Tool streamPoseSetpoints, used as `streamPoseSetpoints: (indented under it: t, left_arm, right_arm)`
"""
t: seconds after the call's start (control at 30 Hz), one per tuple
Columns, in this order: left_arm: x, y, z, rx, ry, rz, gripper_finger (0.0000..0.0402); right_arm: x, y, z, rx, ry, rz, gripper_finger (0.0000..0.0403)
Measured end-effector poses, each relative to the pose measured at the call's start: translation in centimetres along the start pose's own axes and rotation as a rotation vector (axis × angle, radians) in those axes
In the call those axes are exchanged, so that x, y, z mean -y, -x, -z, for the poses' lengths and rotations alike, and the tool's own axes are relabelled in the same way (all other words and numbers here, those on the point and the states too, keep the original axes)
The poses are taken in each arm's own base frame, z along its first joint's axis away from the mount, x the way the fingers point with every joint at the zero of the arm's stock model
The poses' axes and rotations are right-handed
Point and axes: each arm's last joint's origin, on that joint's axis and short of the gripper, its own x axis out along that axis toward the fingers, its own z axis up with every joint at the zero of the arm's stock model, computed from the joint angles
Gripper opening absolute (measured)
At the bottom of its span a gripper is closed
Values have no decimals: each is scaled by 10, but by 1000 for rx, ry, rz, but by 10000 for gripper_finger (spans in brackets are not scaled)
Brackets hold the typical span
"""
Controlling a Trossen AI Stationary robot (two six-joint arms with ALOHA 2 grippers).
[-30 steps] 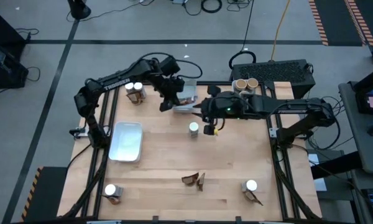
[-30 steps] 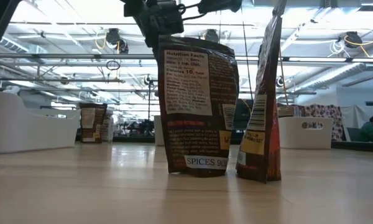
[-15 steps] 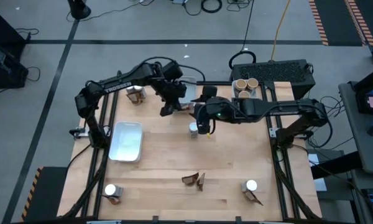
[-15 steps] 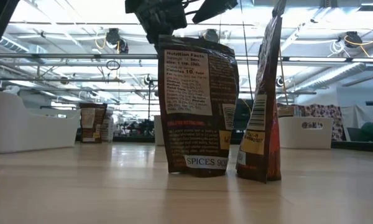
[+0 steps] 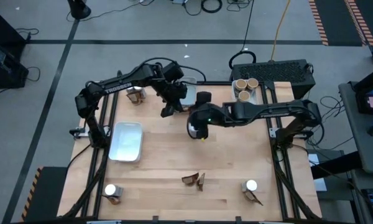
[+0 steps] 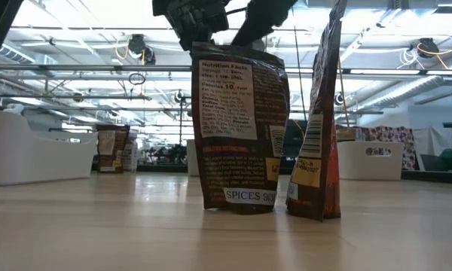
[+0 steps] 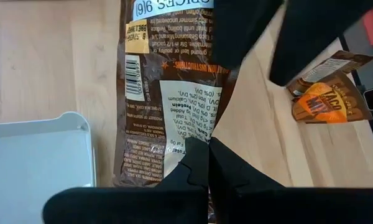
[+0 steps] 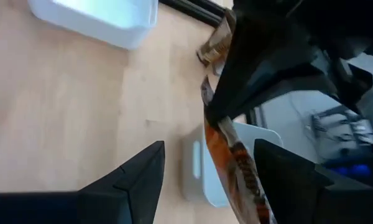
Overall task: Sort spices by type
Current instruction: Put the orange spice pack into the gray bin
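My left gripper (image 5: 168, 110) hangs above the table's far middle, shut on a dark-brown spice packet (image 7: 168, 93). The right wrist view shows that packet edge-on, orange-sided (image 8: 236, 168). My right gripper (image 8: 205, 180) is open just right of it (image 5: 196, 129), a finger on either side of the packet's lower part; I cannot tell whether they touch it. An orange-and-brown packet (image 7: 326, 96) stands upright on the wood. Two more packets (image 6: 241, 128) stand on their bottom edges near the front. My left gripper pinches the packet's top edge (image 7: 196, 146) between its two shut fingers, coming slantwise from above. The packet hangs below and away from the fingers with its printed back showing and its bottom end farthest from them.
A white tray (image 5: 126, 140) sits left of centre and another tray (image 5: 188, 92) at the far edge. Three tan-topped tubs (image 5: 244, 85) stand far right. White-capped jars stand at the front left (image 5: 110, 190), front right (image 5: 250, 185) and far left (image 5: 135, 92).
My right gripper has come down and toward the table's left, rolling as it went, up to the packet that my left gripper holds. In the high view it now covers the white-capped jar that stood in the middle.
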Motion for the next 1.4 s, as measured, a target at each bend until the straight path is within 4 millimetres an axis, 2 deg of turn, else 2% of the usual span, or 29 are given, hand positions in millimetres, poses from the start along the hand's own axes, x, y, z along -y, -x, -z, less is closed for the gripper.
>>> streamPoseSetpoints:
  t: [0.13,0.33,0.47,0.63,0.9,0.93,1.07,1.23,1.4]
  left_arm:
    - [0,0,1,-6,3,3,0]
    - [4,-2,0,-10,3,29,0]
    - [6,-3,1,-21,-22,38,0]
    - [7,-3,0,-22,-33,40,0]
    - [8,-4,0,-22,-80,40,7]
    - [9,-4,0,-23,-84,40,13]
    - [12,-6,-2,-34,-130,27,56]
    - [10,-6,-1,-56,-149,-20,133]
    - [6,9,3,-34,-174,-42,197]
  right_arm:
    - [-3,-10,3,-51,40,63,231]
    - [-7,-18,4,-72,98,69,229]
    - [-9,-22,5,-84,102,64,209]
    - [-8,-21,4,-76,94,69,157]
    - [-8,-21,4,-75,92,64,38]
    - [-8,-21,4,-75,92,63,27]
    - [-9,-21,4,-76,81,55,26]
    - [-10,-19,6,-73,-58,11,32]
    - [-9,-8,9,-88,-191,-122,26]
